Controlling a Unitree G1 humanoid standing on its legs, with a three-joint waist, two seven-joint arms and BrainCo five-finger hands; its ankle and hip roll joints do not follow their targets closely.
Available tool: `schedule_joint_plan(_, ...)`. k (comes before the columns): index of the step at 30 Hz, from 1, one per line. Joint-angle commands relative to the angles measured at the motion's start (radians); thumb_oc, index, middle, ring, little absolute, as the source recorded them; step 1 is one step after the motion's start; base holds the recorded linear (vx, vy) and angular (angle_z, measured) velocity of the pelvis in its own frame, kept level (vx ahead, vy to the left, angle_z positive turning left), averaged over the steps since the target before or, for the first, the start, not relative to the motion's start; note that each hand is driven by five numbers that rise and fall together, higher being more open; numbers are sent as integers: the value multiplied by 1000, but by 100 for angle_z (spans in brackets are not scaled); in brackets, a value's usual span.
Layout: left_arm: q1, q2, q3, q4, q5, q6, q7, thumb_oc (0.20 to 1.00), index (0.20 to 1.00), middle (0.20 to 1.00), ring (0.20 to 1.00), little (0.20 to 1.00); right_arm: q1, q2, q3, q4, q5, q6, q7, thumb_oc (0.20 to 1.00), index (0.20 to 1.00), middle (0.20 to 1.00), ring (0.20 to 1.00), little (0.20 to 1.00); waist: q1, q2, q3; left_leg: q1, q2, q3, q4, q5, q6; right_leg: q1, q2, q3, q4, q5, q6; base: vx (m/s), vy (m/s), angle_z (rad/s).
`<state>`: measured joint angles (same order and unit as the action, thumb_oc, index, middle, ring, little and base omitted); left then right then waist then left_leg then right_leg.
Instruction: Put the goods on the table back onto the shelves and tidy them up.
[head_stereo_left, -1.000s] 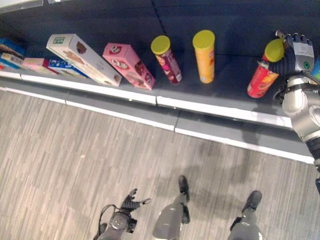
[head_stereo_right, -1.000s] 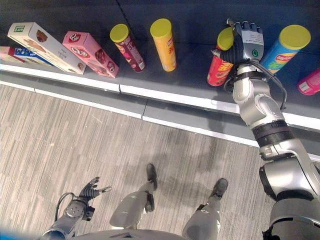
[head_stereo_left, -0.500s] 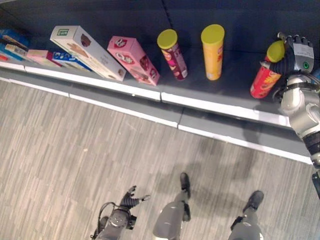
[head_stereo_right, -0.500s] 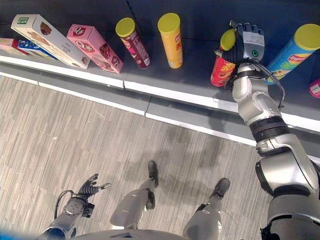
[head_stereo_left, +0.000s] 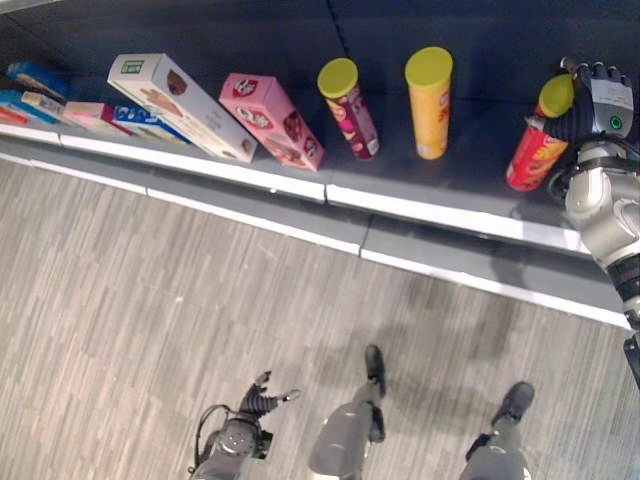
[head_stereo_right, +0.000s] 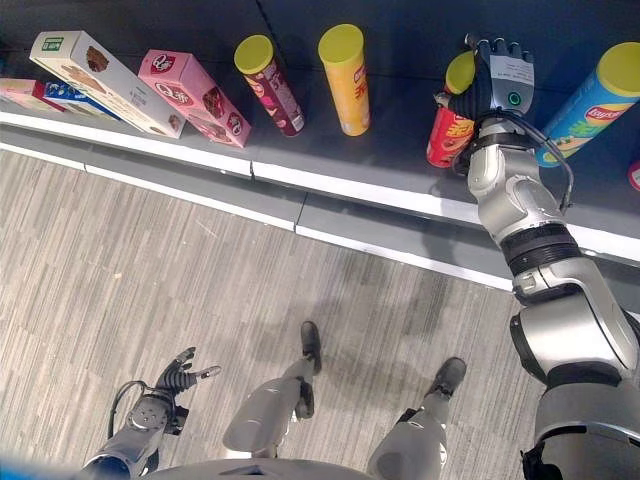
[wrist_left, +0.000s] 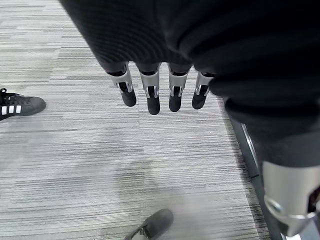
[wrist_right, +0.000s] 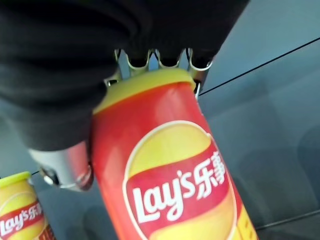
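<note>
The red crisp can (head_stereo_right: 449, 130) stands upright on the dark shelf (head_stereo_right: 400, 160), long axis vertical with its yellow lid up, set back from the shelf's white front edge. The right hand (head_stereo_right: 497, 85) grasps it near the lid, fingers curled around the far side (the right wrist view shows them wrapped behind the lid rim). That view also catches a second, yellow-lidded can (wrist_right: 20, 210) beside it. Along the shelf stand an orange can (head_stereo_left: 430, 103), a maroon can (head_stereo_left: 347, 108), a pink box (head_stereo_left: 270, 120) and a white box (head_stereo_left: 180, 106). The left hand (head_stereo_right: 178, 378) hangs relaxed above the floor.
</note>
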<state>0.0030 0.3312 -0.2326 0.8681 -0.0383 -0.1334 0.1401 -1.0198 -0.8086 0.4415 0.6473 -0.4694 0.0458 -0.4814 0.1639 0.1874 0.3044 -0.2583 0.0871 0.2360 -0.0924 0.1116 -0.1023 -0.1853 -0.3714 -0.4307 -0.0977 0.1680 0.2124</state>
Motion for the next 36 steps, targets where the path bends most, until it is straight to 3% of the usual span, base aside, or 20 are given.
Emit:
schedule_joint_plan(1,-30,44,-75,29,-39,-22,25,1000,1000,1000,1000,1000,-188,-50,72,32,10,-11,-70,200,200,200,200,200,48,8,-14,20,31,-3,5,-19,-77,2,-59,25,118,-44,49,0,0,0)
schedule_joint_plan(36,-45,52,-84,52,-36,-30,36,1000,1000,1000,1000,1000,-257,-41,128,113,23,-2,-79,200,200,200,200,200,69,22,-9,3,23,-20,5,-14,-74,-13,-63,15,135,-46,49,0,0,0)
